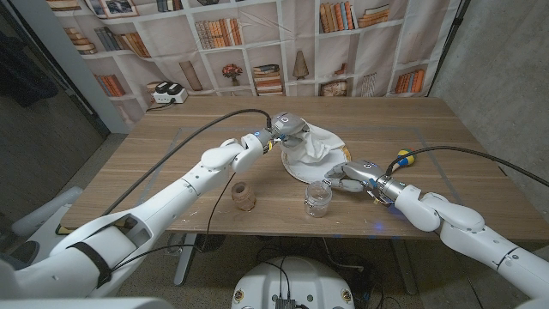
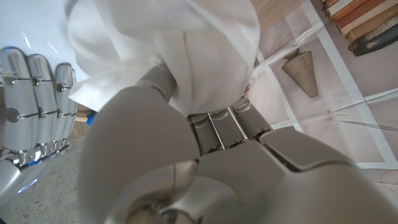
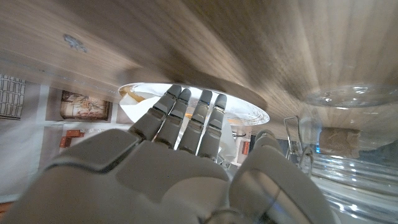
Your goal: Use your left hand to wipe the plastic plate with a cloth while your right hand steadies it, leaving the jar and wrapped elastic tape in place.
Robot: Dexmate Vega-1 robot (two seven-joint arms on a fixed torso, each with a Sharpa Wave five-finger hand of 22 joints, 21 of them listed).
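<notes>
Wiping step is underway, I'd say. My left hand (image 1: 286, 129) is gripping the white cloth (image 1: 310, 147), fingers closed around a bunched wad of it, and the rest of the cloth is draping down onto the plastic plate (image 1: 300, 172) just below and beside that hand. The left wrist view is confirming the grip: cloth (image 2: 186, 43) is bulging out past the left hand (image 2: 211, 143).

My right hand (image 1: 350, 174) is steadying, fingers extended and close together, holding nothing, tips touching the plate rim on the side nearest that hand. In the right wrist view the fingers (image 3: 186, 121) are reaching to the plate (image 3: 249, 112) edge.

Next move, I judge: sweeping the cloth across the plate toward the right hand while keeping rim pressure steady.

The jar (image 1: 318, 198) is standing just beside the right hand. The wrapped elastic tape (image 1: 244, 196) is sitting near the left forearm, well apart from the plate. I'm keeping clear of both.
</notes>
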